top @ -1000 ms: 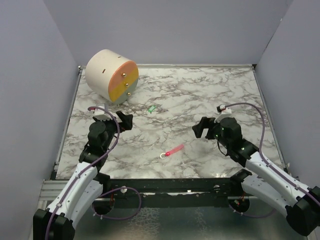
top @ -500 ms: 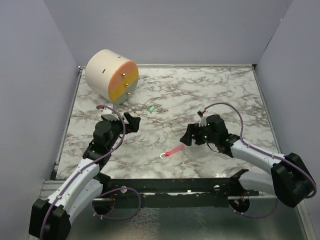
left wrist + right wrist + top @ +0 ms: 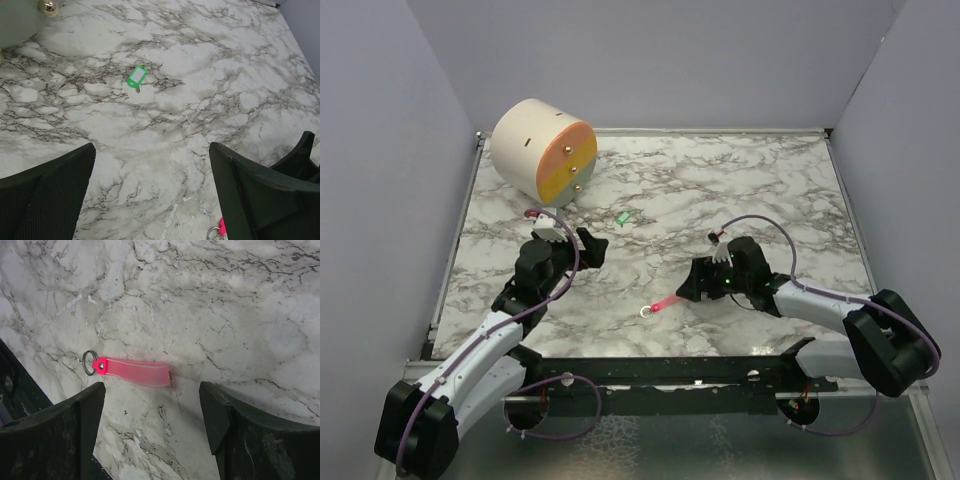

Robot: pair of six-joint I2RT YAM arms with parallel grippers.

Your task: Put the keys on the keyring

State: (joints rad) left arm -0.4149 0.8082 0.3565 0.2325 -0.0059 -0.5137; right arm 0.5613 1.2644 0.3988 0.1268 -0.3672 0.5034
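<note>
The green key point(image 3: 622, 217) lies flat on the marble table, also in the left wrist view point(image 3: 136, 76), well ahead of my open, empty left gripper point(image 3: 592, 248) point(image 3: 150, 165). The keyring point(image 3: 662, 303) is a slim pink strip with a small silvery ring point(image 3: 646, 312) at its near-left end. In the right wrist view the keyring point(image 3: 134, 372) lies just ahead of my right gripper point(image 3: 152, 395), which is open and empty, low over the table just right of the strip point(image 3: 692, 283). The ring also peeks in at the bottom of the left wrist view point(image 3: 215, 232).
A large cream cylinder point(image 3: 542, 150) with an orange-pink face and brass knobs lies at the back left of the marble table point(image 3: 770, 190). Grey walls enclose the table on three sides. A black rail point(image 3: 660, 365) runs along the near edge.
My right gripper has moved left and down toward the pink strip's right end. My left gripper has moved right and slightly down. Key and keyring have not moved.
</note>
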